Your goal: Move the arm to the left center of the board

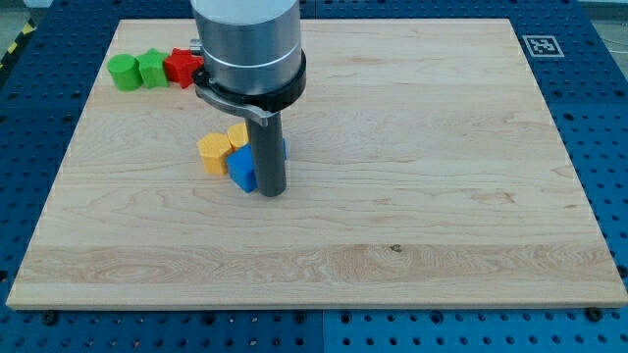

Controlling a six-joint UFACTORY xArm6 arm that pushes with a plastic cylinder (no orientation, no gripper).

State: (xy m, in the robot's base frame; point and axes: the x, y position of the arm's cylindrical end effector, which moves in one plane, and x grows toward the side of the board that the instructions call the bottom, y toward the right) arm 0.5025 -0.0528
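single view, high and angled down from the near edge, whole wooden board (412, 226) in frame

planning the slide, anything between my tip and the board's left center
Yes: the blue block touches my tip on its left, with the orange block just beyond. Further left the board is bare.

This looks like a robotics lab. My wooden board (412, 196) lies on a blue perforated bench (589, 88) with a grid of mounting holes. A black-and-white marker tag (541, 45) is stuck on the bench just right of the board's top right corner, and yellow-black hazard tape (18, 41) crosses the top left.
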